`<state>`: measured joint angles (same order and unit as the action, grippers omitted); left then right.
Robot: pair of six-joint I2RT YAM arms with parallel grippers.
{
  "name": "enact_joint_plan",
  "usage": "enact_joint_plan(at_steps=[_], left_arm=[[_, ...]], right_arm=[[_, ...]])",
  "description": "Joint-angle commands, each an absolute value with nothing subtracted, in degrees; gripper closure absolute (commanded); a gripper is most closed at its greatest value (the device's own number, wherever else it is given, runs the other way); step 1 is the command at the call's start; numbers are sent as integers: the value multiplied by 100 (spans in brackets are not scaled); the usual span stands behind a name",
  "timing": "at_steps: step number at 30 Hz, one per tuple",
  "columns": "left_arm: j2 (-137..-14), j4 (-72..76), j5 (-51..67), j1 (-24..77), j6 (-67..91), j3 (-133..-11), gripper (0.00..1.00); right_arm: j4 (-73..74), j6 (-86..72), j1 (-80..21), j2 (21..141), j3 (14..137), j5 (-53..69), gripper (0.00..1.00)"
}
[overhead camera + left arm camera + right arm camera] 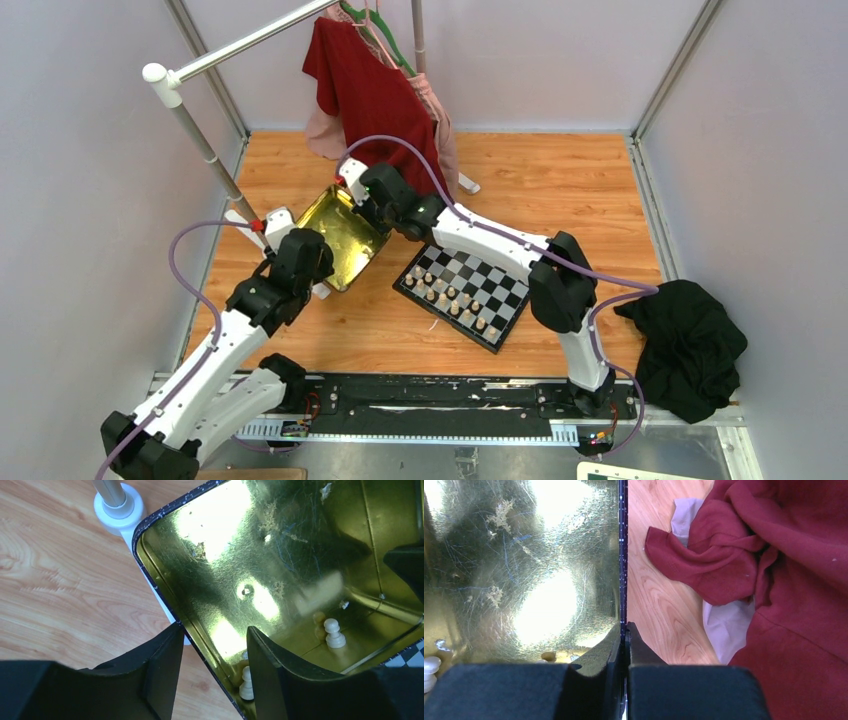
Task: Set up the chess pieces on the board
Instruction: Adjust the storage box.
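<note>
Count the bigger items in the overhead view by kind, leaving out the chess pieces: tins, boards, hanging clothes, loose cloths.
shiny gold-yellow square tin: 1
black-and-white checkered chessboard: 1
hanging clothes, red garment and pink garment: 2
crumpled black cloth: 1
Total: 5

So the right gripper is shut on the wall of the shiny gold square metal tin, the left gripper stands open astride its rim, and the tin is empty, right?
Not empty. The left wrist view shows at least two small cream pawns inside the shiny gold square metal tin. The rest holds: right gripper shut on its wall, left gripper open astride its rim.
</note>
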<state>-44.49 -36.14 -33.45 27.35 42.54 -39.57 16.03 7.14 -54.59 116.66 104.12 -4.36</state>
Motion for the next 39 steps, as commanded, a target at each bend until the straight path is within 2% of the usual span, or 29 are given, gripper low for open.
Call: enact_joint_plan(at_steps=[1, 17, 24, 31, 39], left_arm=[[-4538, -4059, -3141, 2725, 4040, -4384, 46], [-5834, -4062, -296, 2724, 2282, -5845, 48], [-5914, -4858, 172, 2720, 2196, -6122, 47], [-5485, -5337, 255, 2725, 2851, -6152, 46], [-6433, -5101, 285, 2724, 3862, -6163, 48]], right_arm=[[1239, 874, -5388, 11543, 10198, -286, 100], [1039, 1222, -5201, 11251, 9875, 110, 100], [980, 1210, -5169, 11137, 9677, 102, 100], [837, 1177, -5159, 11077, 9559, 4, 100], [654, 868, -5176, 10981, 9410, -532, 100]])
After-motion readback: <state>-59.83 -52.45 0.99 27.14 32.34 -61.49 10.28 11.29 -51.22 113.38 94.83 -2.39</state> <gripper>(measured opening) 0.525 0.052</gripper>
